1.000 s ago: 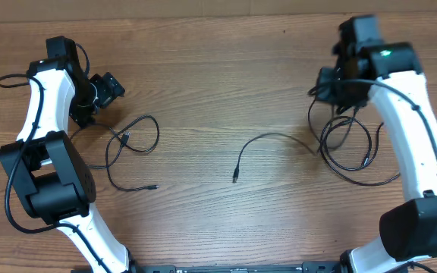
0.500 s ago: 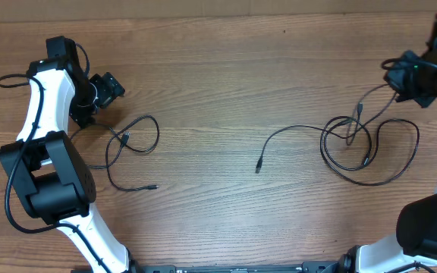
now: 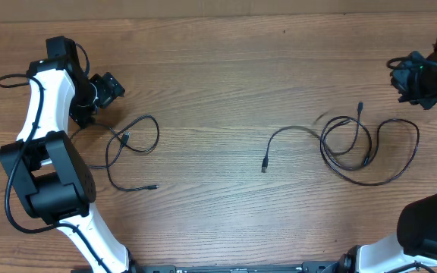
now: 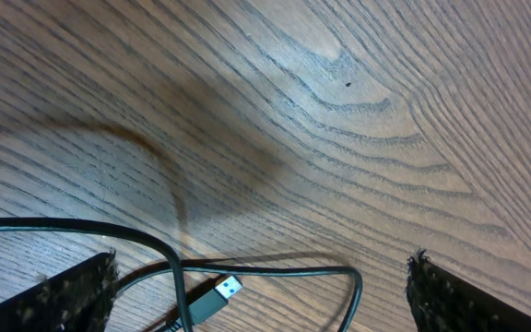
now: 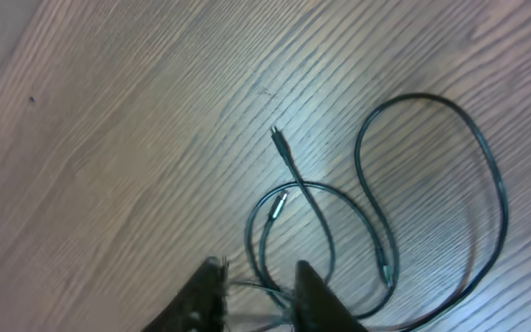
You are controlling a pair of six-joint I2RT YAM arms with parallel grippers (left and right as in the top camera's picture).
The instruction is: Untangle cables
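Right arm swung from 1 o'clock out to the table's [image 3: 218,68] 3 o'clock edge in the last second and dragged the right cables [image 3: 359,148] along. Their tail plug [image 3: 265,165] slid right too and ended just right of centre. The end that ran up to the right gripper [image 3: 417,82] half a second back was down on the wood, clear of it at its 8 o'clock. In the wrist view its fingers [image 5: 316,297] stood a narrow gap apart with nothing clamped that I could make out; blurry strands crossed under the tips. The right cables sat at 3 o'clock as overlapping loops, with the tail running out toward 9 o'clock. Left side was unchanged. The left gripper [image 3: 111,87] was at 10 o'clock, spread wide and empty. The left cable [image 3: 126,138] lay at 9 o'clock on the table, at the gripper's 5 o'clock: one loose loop plus a tail trailing toward 6 o'clock. In the left wrist view the USB plug [image 4: 219,295] lay on the wood between the wide-set fingertips [image 4: 72,295], with the cord crossing itself beside it.
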